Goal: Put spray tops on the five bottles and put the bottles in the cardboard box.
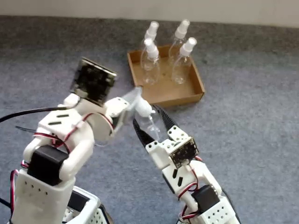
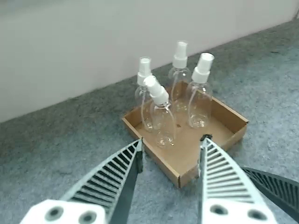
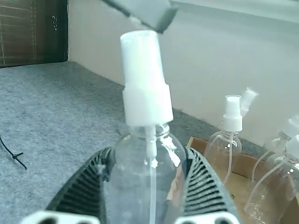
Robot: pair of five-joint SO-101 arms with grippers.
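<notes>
My right gripper (image 1: 147,117) (image 3: 148,164) is shut on a clear bottle (image 1: 150,125) (image 3: 145,182), held upright in front of the cardboard box (image 1: 166,100). A white spray top (image 1: 143,108) (image 3: 144,88) sits on the bottle's neck. My left gripper (image 1: 134,99) (image 2: 171,140) is open, just above and beside that spray top; one of its fingertips (image 3: 140,11) hangs over the cap in the right wrist view. In the box (image 2: 161,163) stand several clear bottles with spray tops (image 1: 150,65) (image 2: 198,100), and one of them (image 2: 161,119) leans.
The cardboard box (image 3: 236,163) lies at the back centre of the grey carpeted surface (image 1: 252,140), close to a pale wall (image 2: 93,42). A black cable (image 1: 28,112) (image 3: 11,154) trails at the left. The right arm's black finger (image 2: 275,186) shows beside my left gripper.
</notes>
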